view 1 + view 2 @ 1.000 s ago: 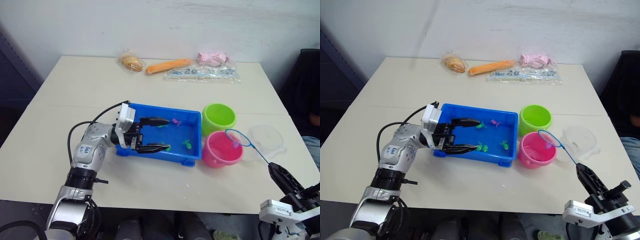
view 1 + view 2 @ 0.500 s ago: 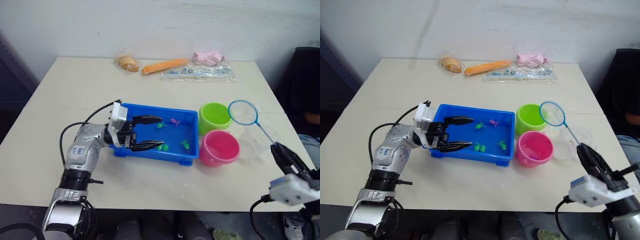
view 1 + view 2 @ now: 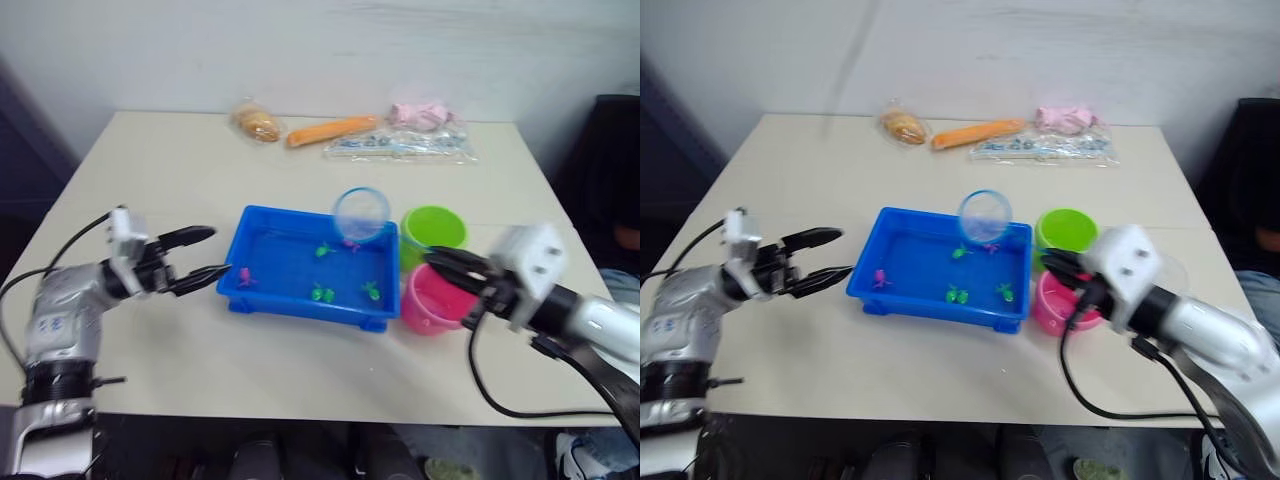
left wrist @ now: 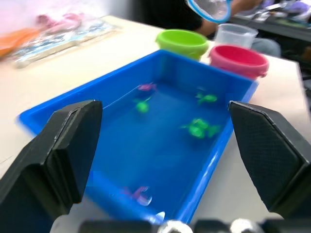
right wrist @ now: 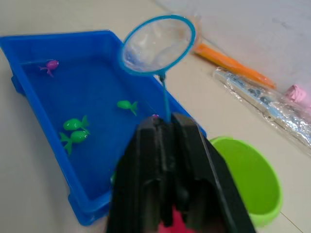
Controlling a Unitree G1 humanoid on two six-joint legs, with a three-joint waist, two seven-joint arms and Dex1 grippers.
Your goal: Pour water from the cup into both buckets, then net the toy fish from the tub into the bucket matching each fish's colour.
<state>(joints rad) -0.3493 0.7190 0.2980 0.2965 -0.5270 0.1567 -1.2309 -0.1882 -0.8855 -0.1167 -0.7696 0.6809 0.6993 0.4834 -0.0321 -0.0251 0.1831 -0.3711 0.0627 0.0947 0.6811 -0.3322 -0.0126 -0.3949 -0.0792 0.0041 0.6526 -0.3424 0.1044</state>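
I keep the right gripper (image 5: 167, 127) clenched on the net (image 3: 361, 213) — ring mid-frame above the tub (image 3: 262, 297), ready to dip; left gripper (image 3: 208, 255) released.

Your right gripper (image 3: 447, 268) swings in from beside the pink bucket (image 3: 432, 303) and now holds the net (image 3: 360, 214) over the tub's (image 3: 300, 305) far edge. Your left gripper (image 3: 205, 257) pulls back out of the tub, jaws apart.

Left pincer (image 3: 205, 257) spread wide, right pincer (image 5: 167, 127) clamped tight
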